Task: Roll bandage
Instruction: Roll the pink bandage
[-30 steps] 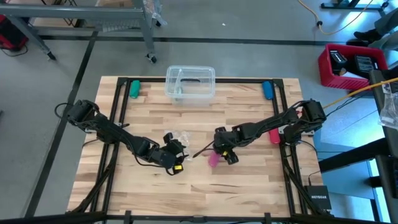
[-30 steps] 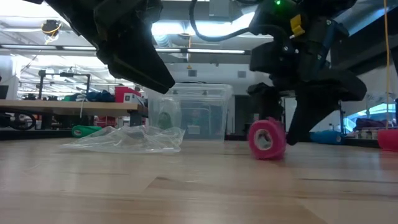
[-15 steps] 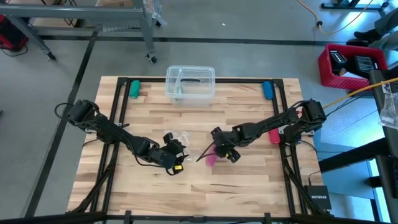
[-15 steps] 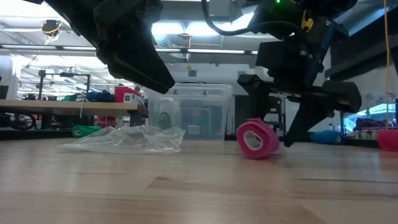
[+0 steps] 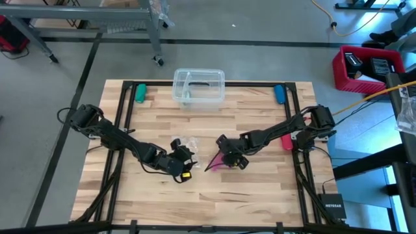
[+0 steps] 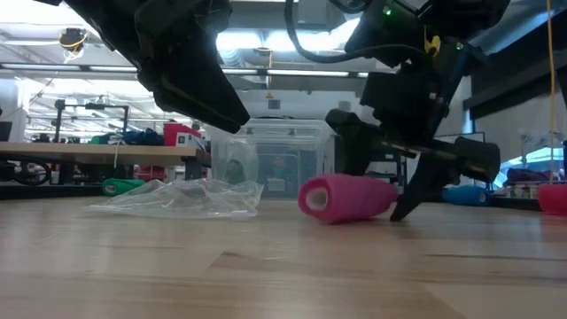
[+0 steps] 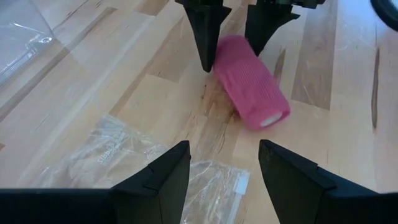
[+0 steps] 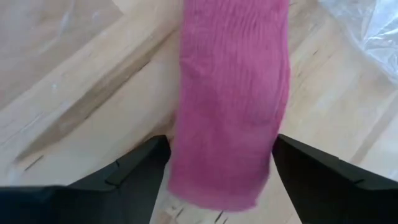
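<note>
Pink bandage (image 6: 347, 198), rolled up into a fat little tube, lying on its side on the wooden table (image 5: 260, 201), near the middle. One round end facing the low camera, with a small hole in it.

Right gripper (image 6: 376, 173) down low over the roll, fingers spread wide, one on each side of it. Roll sitting between the two dark fingers (image 8: 134, 171), not squeezed, resting on the wood. Same fingers seen from the other arm's camera as two black points (image 7: 205, 34) standing at the far end of the bandage (image 7: 252, 84).

Left gripper (image 5: 184, 162) just beside, to the left of the roll, also spread open, holding nothing. Crumpled clear plastic wrapper (image 6: 182, 197) lying flat on the table under and in front of it, close to the roll but not touching.

Farther back, clear plastic box (image 5: 199, 86) at the far edge of the table. Green thing (image 5: 140, 93) at the far left corner, blue thing (image 5: 279, 93) at the far right corner. Small red thing (image 5: 286, 141) by the right arm.
</note>
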You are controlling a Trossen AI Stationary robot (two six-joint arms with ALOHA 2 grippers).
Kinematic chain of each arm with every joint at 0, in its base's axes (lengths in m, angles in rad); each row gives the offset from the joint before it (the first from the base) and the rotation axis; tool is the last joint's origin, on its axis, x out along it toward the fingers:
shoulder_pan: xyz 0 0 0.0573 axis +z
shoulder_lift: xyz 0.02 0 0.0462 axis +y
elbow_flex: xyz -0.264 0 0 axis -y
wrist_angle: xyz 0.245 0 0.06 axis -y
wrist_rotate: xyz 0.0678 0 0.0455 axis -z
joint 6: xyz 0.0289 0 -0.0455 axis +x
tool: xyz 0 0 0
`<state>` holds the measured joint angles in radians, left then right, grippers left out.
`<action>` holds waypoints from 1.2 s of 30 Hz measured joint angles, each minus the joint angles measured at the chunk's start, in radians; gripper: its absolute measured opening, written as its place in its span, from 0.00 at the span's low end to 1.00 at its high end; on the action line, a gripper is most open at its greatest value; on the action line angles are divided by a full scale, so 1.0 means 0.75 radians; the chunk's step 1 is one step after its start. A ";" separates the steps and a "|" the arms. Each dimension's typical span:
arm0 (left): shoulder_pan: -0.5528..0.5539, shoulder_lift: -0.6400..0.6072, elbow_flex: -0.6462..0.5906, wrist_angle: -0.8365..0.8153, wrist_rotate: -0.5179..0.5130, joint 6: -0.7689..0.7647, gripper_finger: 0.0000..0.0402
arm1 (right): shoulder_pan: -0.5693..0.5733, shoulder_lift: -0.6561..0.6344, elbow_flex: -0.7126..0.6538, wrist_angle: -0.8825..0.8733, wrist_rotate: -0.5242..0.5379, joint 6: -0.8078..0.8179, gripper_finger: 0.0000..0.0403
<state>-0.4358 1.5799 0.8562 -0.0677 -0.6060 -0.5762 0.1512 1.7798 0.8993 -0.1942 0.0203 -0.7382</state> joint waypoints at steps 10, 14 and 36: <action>0.000 0.000 0.000 0.001 0.000 -0.001 0.45 | -0.002 0.012 0.073 -0.097 -0.016 0.217 0.74; 0.000 0.000 0.000 0.001 0.000 0.000 0.45 | -0.002 0.013 0.107 -0.137 -0.027 0.287 0.74; 0.000 0.000 0.000 0.002 0.000 -0.010 0.45 | -0.001 0.034 0.108 -0.139 -0.149 0.394 0.40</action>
<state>-0.4357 1.5799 0.8562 -0.0666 -0.6060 -0.5836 0.1501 1.8053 0.9802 -0.2984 -0.0911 -0.4426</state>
